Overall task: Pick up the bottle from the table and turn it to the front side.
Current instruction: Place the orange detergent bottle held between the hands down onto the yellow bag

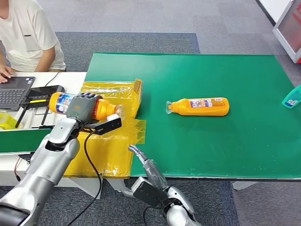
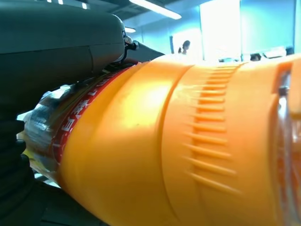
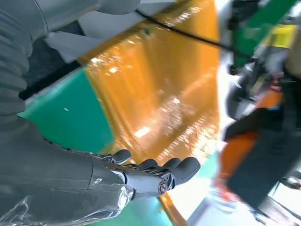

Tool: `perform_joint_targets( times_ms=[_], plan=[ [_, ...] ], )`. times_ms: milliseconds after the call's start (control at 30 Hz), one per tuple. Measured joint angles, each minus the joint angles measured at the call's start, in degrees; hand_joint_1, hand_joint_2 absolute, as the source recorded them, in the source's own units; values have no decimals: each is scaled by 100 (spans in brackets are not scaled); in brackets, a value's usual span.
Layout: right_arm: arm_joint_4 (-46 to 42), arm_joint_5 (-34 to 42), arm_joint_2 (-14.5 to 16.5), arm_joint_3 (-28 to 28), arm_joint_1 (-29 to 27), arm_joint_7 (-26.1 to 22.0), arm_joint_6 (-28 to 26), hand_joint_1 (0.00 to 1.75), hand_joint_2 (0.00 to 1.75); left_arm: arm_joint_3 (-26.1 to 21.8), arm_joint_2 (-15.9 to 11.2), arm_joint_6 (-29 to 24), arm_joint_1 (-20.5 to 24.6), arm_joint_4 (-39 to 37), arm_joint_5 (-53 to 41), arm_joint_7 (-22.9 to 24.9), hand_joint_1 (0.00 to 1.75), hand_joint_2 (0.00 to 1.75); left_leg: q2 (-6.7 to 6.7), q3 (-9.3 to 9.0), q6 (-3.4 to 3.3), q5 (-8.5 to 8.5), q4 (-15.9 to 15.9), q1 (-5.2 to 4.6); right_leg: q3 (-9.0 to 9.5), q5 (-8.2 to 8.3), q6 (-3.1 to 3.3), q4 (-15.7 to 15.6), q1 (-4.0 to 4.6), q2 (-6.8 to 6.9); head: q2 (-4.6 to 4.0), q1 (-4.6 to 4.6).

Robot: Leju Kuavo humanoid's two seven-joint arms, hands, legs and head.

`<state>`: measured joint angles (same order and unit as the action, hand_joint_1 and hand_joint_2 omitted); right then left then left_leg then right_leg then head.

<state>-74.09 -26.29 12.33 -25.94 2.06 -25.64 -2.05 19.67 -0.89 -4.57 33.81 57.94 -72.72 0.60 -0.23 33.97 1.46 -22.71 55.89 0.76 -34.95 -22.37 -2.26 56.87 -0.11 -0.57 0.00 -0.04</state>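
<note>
My left hand [image 1: 82, 107] grips an orange bottle [image 1: 101, 109] around its middle and holds it lying sideways above the yellow film at the table's left end, clear cap pointing right. Up close, the left wrist view has the same bottle [image 2: 149, 155] with its ribbed shoulder and red-and-white label, my thumb [image 2: 60, 42] laid over it. A second orange bottle [image 1: 199, 106] lies on its side on the green mat [image 1: 227, 141], cap to the left, untouched. My right hand [image 1: 149, 175] hangs open at the table's near edge, its fingers [image 3: 156, 172] straight and holding nothing.
Crinkled yellow film [image 1: 106, 150] covers the table's left end. A person [image 1: 30, 35] sits at the far left at a laptop [image 1: 14, 92] with cables and a black box beside it. A teal object [image 1: 293, 97] lies at the mat's right edge.
</note>
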Motion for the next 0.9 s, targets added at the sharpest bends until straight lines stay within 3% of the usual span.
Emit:
perform_joint_targets(
  times_ms=[267,700,900],
  plan=[
    [-710,90,-56,5,-138,-48,4,0,175,289,370,35,540,-1106,-15,68,175,175,1,8,1,-1,0,0,-8,0,0,0,0,-2,0,-1],
    [-902,103,-88,7,-214,-67,1,0,175,400,464,33,697,-1522,-5,71,175,175,2,12,1,0,0,0,-11,0,0,1,0,-2,0,1],
    [-1171,195,-109,10,-276,-219,-63,0,175,476,640,46,678,-1722,88,-37,175,175,1,15,0,0,0,0,-11,0,0,1,-1,0,0,2]
  ],
)
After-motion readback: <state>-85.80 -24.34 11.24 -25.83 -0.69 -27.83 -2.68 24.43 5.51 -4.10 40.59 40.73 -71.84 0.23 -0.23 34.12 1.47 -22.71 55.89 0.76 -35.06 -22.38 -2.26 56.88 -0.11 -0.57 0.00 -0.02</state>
